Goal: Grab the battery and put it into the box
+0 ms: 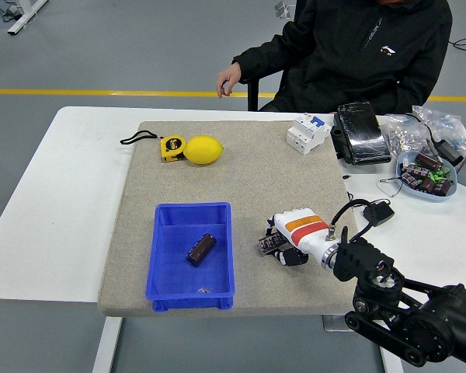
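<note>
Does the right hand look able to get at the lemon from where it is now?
Probably yes. The right hand sits on the mat right of the blue box, and the stretch of mat up to the lemon is bare. Only the tape measure touches the lemon, on its far left side.

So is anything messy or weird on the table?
Nothing is spilled or broken. The battery lies slanted inside the blue box, not lined up with its walls. The right robot hand rests on the mat beside the box, fingers curled.
</note>
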{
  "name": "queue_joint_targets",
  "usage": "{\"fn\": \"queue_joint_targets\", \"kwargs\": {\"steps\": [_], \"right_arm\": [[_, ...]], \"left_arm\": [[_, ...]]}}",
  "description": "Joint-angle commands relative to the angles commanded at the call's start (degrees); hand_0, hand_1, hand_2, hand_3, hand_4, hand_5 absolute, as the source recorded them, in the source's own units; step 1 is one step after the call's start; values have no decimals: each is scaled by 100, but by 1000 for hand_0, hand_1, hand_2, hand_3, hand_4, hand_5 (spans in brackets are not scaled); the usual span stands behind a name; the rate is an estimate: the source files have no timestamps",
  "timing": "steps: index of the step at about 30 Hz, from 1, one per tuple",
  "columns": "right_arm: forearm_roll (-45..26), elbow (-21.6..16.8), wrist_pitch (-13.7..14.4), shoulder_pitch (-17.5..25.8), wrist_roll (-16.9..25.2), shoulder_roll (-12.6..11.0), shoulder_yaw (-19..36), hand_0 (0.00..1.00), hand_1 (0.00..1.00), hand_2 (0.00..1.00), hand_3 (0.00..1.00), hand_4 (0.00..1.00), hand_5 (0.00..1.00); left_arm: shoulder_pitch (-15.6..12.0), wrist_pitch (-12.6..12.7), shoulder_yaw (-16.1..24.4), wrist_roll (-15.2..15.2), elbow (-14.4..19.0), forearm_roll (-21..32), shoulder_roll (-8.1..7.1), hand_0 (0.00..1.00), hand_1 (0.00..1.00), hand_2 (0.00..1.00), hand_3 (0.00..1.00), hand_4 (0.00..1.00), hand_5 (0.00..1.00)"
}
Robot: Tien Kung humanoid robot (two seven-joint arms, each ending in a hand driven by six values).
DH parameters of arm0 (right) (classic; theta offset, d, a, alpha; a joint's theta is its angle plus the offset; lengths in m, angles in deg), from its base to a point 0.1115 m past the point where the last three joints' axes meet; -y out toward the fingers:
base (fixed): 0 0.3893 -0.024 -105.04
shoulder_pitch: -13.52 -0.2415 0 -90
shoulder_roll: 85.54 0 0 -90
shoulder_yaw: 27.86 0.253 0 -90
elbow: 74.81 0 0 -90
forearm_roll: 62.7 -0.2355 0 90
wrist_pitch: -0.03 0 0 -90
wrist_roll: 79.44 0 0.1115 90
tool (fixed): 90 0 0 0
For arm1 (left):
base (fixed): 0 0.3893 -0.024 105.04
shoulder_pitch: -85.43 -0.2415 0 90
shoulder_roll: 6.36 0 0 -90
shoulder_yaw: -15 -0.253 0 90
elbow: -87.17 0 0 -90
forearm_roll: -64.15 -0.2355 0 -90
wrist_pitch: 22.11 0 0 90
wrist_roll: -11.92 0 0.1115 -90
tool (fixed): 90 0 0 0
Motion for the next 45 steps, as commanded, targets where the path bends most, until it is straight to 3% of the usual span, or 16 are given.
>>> {"fn": "queue_joint_targets", "kwargs": {"steps": [14,22,45], "right_arm": [[-14,15,-67,-28,37,-14,44,298,442,529,541,848,271],[4,-9,109,-20,96,-20,29,226,408,485,494,799,269],[-60,124,333,15,203,89,-68,218,396,467,481,748,272]], "left_arm": [[16,-2,-7,-9,3,21,-3,733,689,651,583,628,545],[6,-4,10,-10,0,9,-9,731,689,650,583,629,547],[27,4,-59,12,-2,102,14,733,689,650,583,629,547]]}}
